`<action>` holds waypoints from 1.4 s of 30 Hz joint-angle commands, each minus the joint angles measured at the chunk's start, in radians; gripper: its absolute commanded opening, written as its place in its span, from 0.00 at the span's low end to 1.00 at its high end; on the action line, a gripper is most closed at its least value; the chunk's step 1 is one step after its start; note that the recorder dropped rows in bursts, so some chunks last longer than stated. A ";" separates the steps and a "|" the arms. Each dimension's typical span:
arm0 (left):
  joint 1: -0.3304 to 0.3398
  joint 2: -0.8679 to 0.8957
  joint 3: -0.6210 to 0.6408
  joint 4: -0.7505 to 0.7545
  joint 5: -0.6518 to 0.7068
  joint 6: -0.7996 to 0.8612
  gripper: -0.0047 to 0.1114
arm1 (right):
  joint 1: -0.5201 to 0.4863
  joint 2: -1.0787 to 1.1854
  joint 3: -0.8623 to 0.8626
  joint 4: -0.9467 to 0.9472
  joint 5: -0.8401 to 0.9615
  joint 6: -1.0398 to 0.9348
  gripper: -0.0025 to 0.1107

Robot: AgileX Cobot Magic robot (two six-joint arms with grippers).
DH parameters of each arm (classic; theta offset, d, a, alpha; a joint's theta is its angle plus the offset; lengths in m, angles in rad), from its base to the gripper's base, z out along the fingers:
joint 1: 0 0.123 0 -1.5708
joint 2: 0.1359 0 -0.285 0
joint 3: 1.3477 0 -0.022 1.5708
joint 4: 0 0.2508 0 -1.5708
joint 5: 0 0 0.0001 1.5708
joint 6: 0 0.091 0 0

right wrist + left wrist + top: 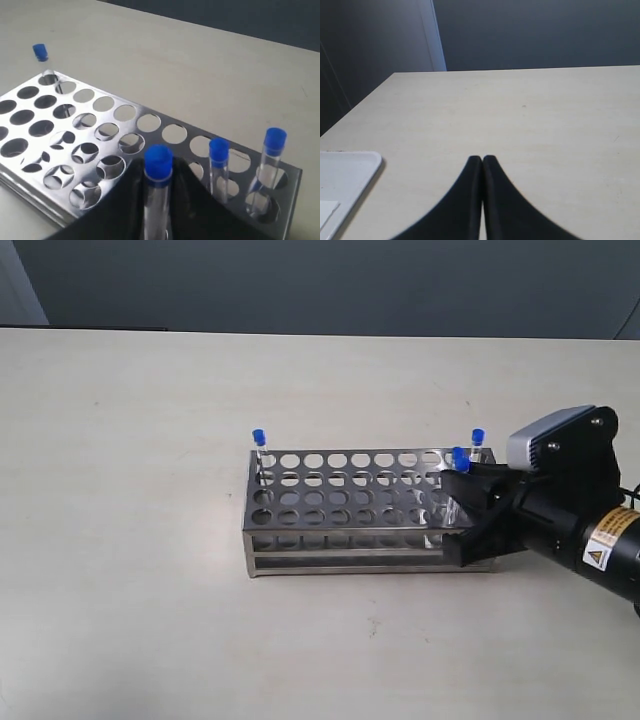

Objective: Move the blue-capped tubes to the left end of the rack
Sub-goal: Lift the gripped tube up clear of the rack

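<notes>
The steel rack (340,536) stands mid-table. One blue-capped tube (258,437) stands in its far left corner, and another (477,436) stands in the far right corner. My right gripper (462,472) is over the rack's right end, shut on a third blue-capped tube (158,167) just under its cap. That tube is upright, and its lower end shows below the fingers. In the right wrist view, two tubes (218,152) (274,145) stand in holes beside the held one, and the corner tube (40,53) shows far off. My left gripper (482,160) is shut and empty over bare table.
Most holes in the rack (295,175) hold nothing. A white tray (345,175) lies by the table edge in the left wrist view. The right arm's body (580,510) reaches in from the right, low over the table.
</notes>
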 commanded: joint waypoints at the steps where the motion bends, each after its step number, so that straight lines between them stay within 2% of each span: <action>1: 0.002 -0.006 0.002 -0.003 -0.002 -0.005 0.04 | -0.004 -0.064 -0.002 0.001 0.040 -0.005 0.01; 13: 0.002 -0.006 0.002 -0.003 -0.002 -0.005 0.04 | -0.004 -0.180 -0.004 0.001 0.042 0.020 0.01; 18: 0.002 -0.006 0.002 -0.003 -0.002 -0.005 0.04 | -0.004 -0.182 -0.008 -0.026 -0.021 0.072 0.01; 21: 0.002 -0.006 0.002 -0.003 -0.002 -0.005 0.04 | -0.004 -0.182 -0.041 -0.104 -0.032 0.129 0.01; 26: 0.002 -0.006 0.002 -0.003 -0.002 -0.005 0.04 | -0.004 -0.172 -0.168 -0.338 -0.016 0.334 0.01; 32: 0.002 -0.006 0.002 -0.003 -0.002 -0.005 0.04 | -0.004 -0.077 -0.299 -0.553 -0.045 0.496 0.01; 37: 0.002 -0.006 0.002 -0.003 -0.002 -0.005 0.04 | 0.034 0.025 -0.338 -0.578 -0.117 0.500 0.01; 42: 0.002 -0.006 0.002 -0.001 -0.002 -0.005 0.04 | 0.137 0.117 -0.388 -0.580 -0.115 0.455 0.01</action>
